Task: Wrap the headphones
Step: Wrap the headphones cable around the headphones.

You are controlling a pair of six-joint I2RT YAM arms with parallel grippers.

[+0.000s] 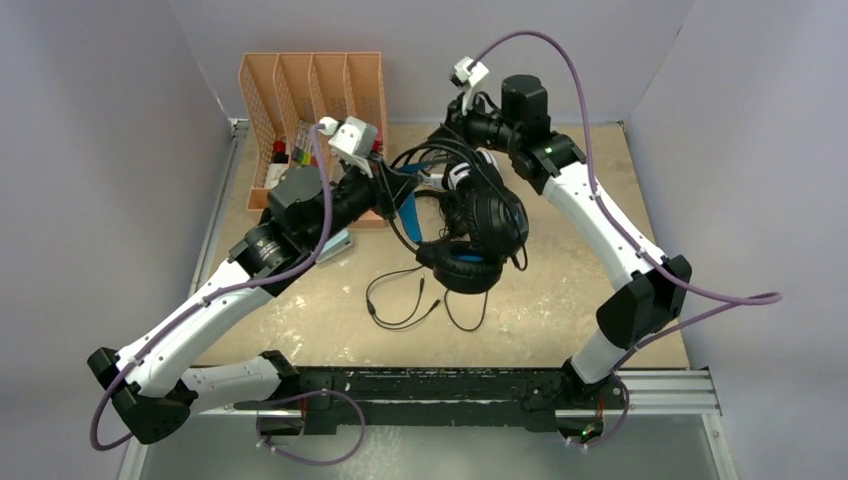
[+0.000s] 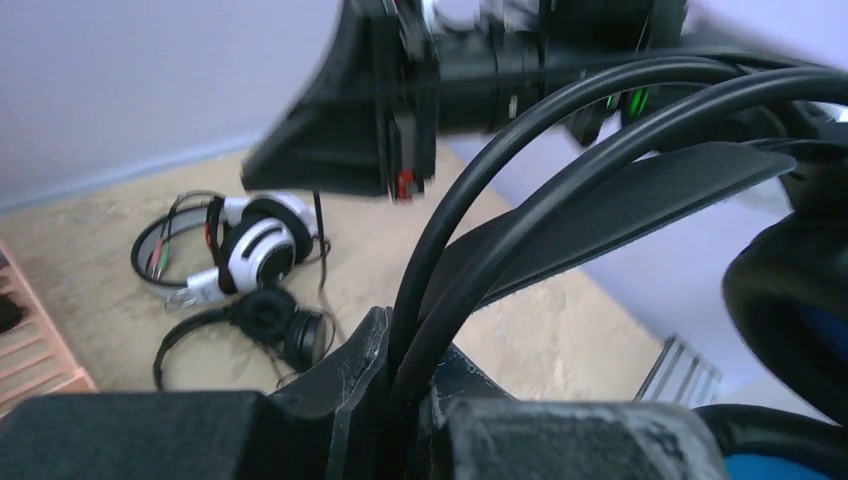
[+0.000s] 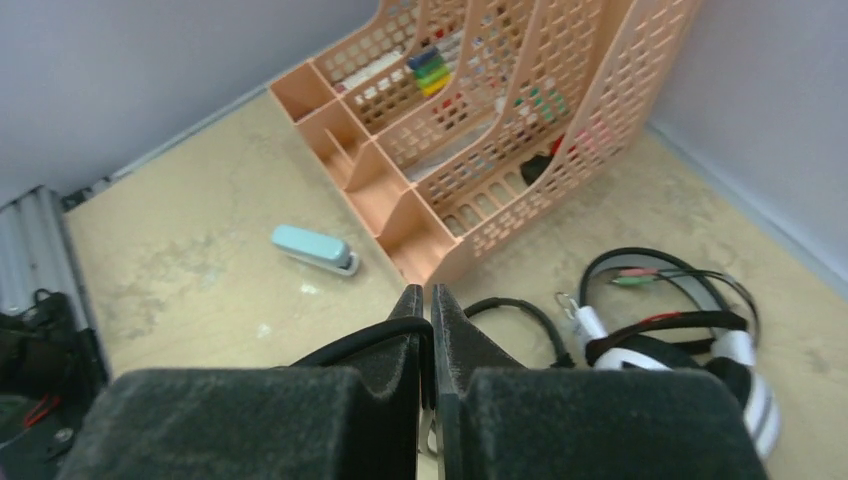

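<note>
The black headphones with the blue headband (image 1: 470,235) hang above the table's middle, their ear cups (image 1: 465,268) low. My left gripper (image 1: 386,190) is shut on two black hoop cords of that headset (image 2: 470,240); its blue-padded cup (image 2: 800,300) shows at the right. My right gripper (image 1: 448,148) is shut on a thin black cable (image 3: 350,345) that crosses its left finger. The cable's loose end (image 1: 400,300) lies looped on the table. The white-and-black headset (image 2: 255,245) (image 3: 680,340) and the slim black headset (image 2: 270,320) lie on the table at the back.
A peach slotted desk organizer (image 1: 312,95) (image 3: 500,130) holding small items stands at the back left. A pale teal stapler (image 3: 315,248) (image 1: 335,243) lies next to it. Walls close the table at the back and sides.
</note>
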